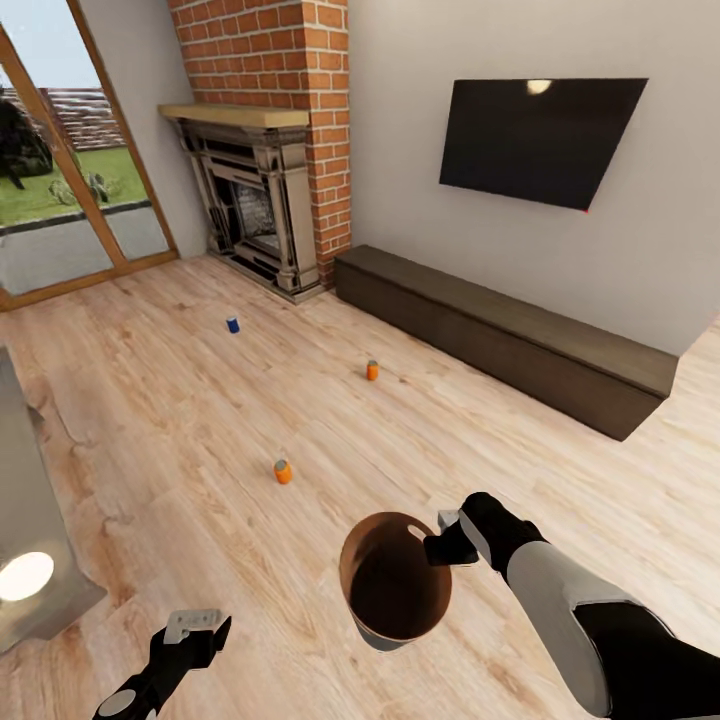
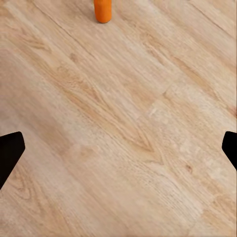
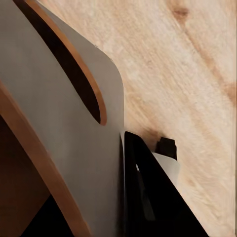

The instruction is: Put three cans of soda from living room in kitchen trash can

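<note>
While the right gripper jaws clamp the tash can rim, left gripper jaws gape empty.

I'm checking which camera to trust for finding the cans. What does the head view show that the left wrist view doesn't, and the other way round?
Head view alone: small blue soda can, far orange soda can, grey bin with copper inside held at its rim by the right gripper, brick fireplace. Left wrist alone: the open left gripper's dark fingertips close up. Shared: near orange soda can, wood floor.
</note>
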{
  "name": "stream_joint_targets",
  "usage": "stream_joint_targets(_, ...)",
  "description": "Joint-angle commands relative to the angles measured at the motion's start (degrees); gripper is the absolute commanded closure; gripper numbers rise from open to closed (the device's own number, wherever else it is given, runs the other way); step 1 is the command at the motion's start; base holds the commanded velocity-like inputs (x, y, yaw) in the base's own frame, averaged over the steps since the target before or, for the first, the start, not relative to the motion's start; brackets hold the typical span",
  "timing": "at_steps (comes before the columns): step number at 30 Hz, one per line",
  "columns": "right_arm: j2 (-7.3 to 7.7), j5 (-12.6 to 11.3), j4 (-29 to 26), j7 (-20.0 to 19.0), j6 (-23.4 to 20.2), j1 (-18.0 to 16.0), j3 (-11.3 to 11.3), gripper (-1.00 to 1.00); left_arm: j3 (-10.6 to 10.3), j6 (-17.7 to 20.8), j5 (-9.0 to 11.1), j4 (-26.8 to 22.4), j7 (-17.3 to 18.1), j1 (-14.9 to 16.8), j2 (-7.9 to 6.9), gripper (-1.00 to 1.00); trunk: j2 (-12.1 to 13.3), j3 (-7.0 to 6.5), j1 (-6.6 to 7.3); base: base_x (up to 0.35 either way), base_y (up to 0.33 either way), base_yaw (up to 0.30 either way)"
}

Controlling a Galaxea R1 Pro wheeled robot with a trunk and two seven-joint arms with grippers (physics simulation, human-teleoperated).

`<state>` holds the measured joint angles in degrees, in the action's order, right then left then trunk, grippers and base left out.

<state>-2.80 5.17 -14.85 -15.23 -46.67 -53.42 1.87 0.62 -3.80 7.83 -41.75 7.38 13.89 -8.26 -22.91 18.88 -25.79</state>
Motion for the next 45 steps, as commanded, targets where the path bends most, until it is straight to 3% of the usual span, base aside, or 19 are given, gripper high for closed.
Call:
stream_joint_targets(1,-0.01,-1.39,0.01,-0.35,-0.18,-0.02,-0.32,1.00,-0.02,0.01,-0.02,0.00,0.00,0.00,0.00,-1.00,-0.01,0.06,0.01,0.325,0.000,0.171)
stream_joint_targets(25,0.08,-1.39,0.00,-0.33,-0.18,-0.02,-0.29,1.00,-0.16,0.22,-0.45,0.01,-0.26,0.00,0.05,-1.00,-0.01,0.72,0.01,0.325,0.000,0.068)
stream_joint_targets(45,0.00,-1.42,0.00,-0.33,-0.18,-0.02,-0.20,1.00,-0.09,0.04,-0.45,0.00,-0.42,0.00,0.03,-1.00,-0.01,0.72,0.01,0.325,0.000,-0.117)
